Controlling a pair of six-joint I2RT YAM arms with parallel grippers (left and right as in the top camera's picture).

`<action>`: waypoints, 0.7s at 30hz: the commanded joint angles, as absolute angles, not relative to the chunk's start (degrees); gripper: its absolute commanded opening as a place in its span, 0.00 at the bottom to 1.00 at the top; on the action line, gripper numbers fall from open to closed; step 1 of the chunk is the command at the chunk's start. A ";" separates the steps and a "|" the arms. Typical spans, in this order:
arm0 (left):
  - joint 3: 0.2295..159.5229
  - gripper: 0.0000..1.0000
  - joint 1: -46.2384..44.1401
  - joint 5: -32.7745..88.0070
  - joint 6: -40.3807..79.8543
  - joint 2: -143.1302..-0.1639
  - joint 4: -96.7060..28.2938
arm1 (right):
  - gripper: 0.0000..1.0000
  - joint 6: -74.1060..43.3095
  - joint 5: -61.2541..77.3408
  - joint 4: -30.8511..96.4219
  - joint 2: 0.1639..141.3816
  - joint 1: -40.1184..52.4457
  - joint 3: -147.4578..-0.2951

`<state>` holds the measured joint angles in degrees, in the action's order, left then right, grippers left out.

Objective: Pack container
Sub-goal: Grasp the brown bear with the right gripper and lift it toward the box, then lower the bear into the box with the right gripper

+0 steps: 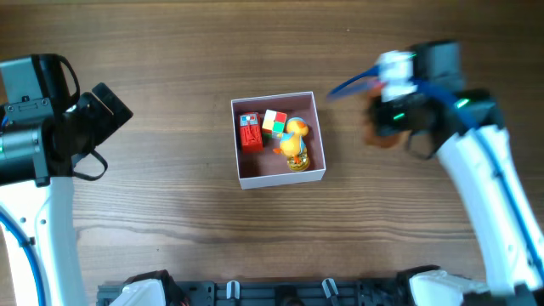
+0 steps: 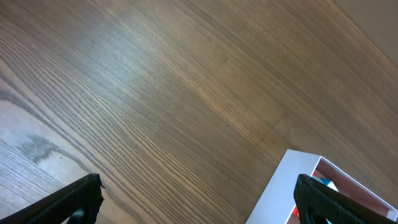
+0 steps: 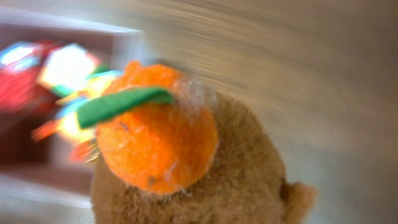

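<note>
Judging from what already lies inside, the packing is taken to be well advanced: the container (image 1: 280, 181) is seen at the middle of the table (image 1: 170, 51), and within its pink floor a red toy (image 1: 251, 133), a multicoloured cube (image 1: 274, 121) and a yellow duck-like toy (image 1: 294, 138) are gathered close together toward the far side, with a further yellowish item below the duck that cannot be made out. One piece is judged to be left: a brown plush toy (image 3: 186, 155) with an orange top and a green leaf, by which the right wrist view is about a third filled, with the box and its contents blurred to its left. The right gripper (image 1: 382, 119) is placed just beside the container's right wall, not over it; its fingers are hidden in every view, yet the plush is rendered sharper than the streaked tabletop behind it, so it is judged to be pinched between them. The left gripper (image 2: 199, 186) is held well apart at the left edge of the table, its fingers spread wide with nothing between them. What is left, it is judged, is for the plush to be brought over the rim and released onto the bare near part of the floor
</note>
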<state>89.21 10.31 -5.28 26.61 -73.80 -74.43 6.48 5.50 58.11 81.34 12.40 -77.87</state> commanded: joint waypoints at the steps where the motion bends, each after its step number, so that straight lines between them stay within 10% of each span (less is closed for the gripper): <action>1: 89.91 1.00 10.72 -5.82 25.69 -73.23 -74.70 | 0.12 16.16 2.46 56.27 79.57 27.70 -78.74; 21: 89.91 1.00 10.72 -5.82 25.69 -73.23 -74.89 | 0.12 32.97 4.58 49.21 107.44 41.60 -78.67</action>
